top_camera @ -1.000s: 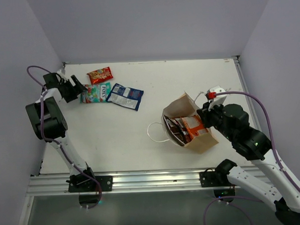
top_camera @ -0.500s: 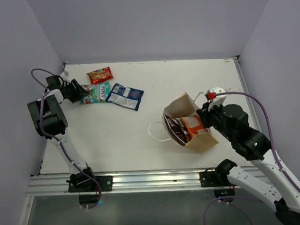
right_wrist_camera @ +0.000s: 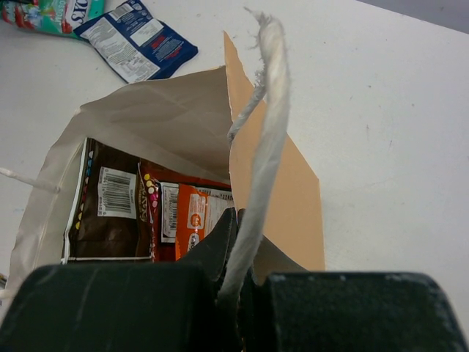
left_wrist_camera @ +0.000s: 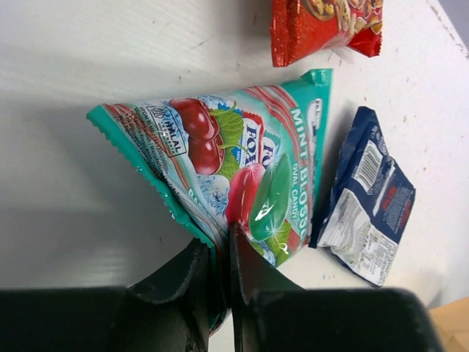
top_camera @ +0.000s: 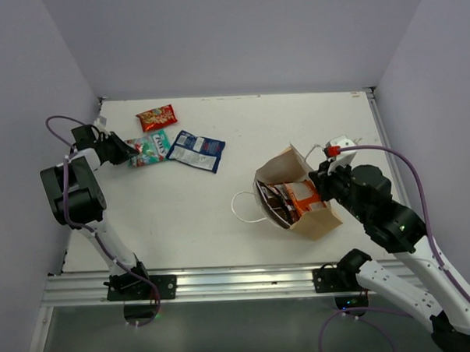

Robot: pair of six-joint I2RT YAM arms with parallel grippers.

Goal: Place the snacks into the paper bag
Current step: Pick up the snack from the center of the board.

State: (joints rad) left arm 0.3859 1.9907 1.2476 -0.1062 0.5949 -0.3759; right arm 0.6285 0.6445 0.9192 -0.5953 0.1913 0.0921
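Teal packet (left_wrist_camera: pixel 234 176): light, limp, slippery.
Left end effector (left_wrist_camera: pixel 222 253): pinched on its edge.
Right end effector (right_wrist_camera: pixel 238 238): clamped on cord (right_wrist_camera: pixel 268 125).

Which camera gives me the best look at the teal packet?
Left wrist: the teal packet fills the frame, an edge pinched in the left tool. Top external shows it small; right wrist catches only a corner.

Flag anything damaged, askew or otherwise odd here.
The white cord handle, pinched in the right gripper, is frayed at its top. The teal packet buckles where the left gripper pinches its edge.
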